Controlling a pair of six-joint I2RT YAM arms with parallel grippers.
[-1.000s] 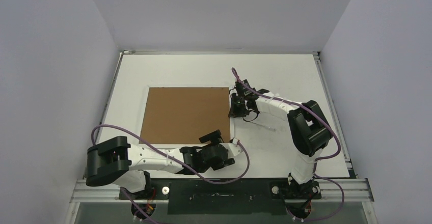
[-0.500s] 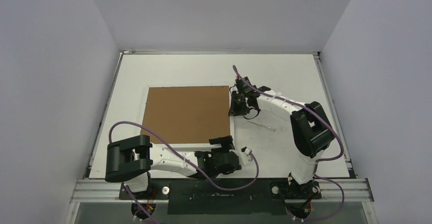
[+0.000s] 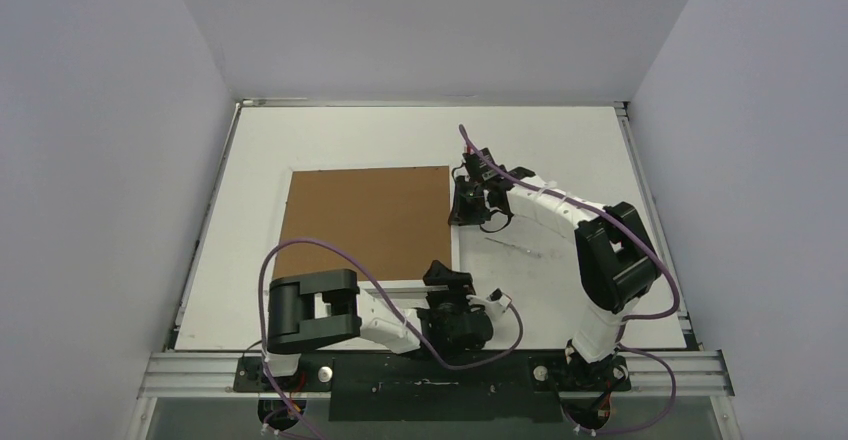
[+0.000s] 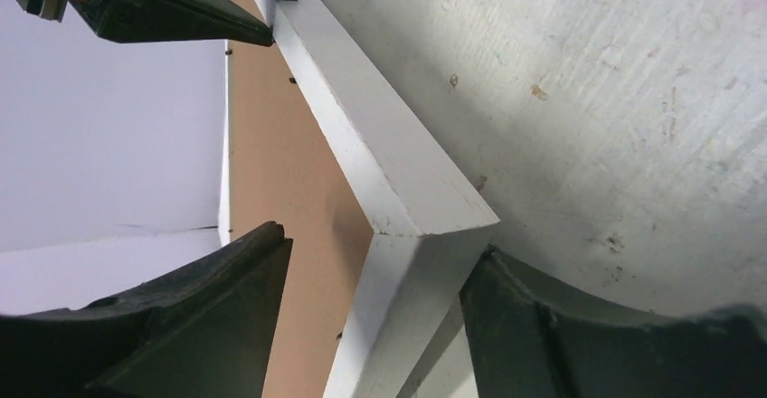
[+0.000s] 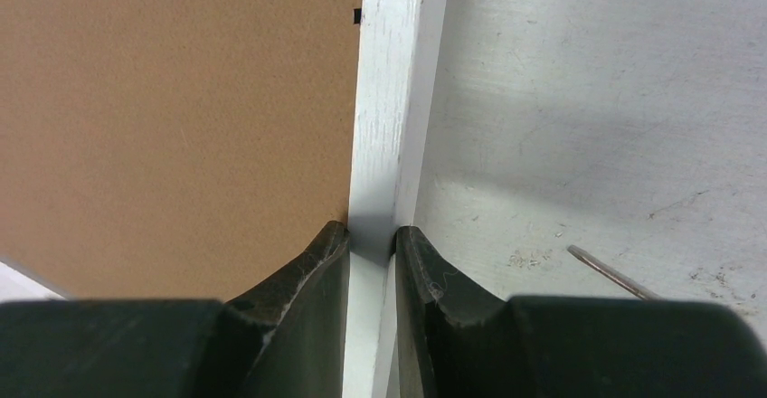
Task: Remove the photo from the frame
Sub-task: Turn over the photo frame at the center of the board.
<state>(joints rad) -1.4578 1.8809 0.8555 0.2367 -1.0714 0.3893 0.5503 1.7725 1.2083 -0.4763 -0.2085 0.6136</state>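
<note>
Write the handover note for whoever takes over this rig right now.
Right gripper: shut on the frame, pinching its right border.
Left gripper: open, jaws either side of the frame's near right corner, not gripping.
Frame is tilted, its right side off the table, brown back up. The photo is not visible.
Done: frame held at one edge.
Left: open the back, take the photo out.

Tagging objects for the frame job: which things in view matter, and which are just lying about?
Job: frame, back up; right end effector clamping its border; left end effector open around its corner. Photo not visible.
Lying about: thin sliver on the table.
</note>
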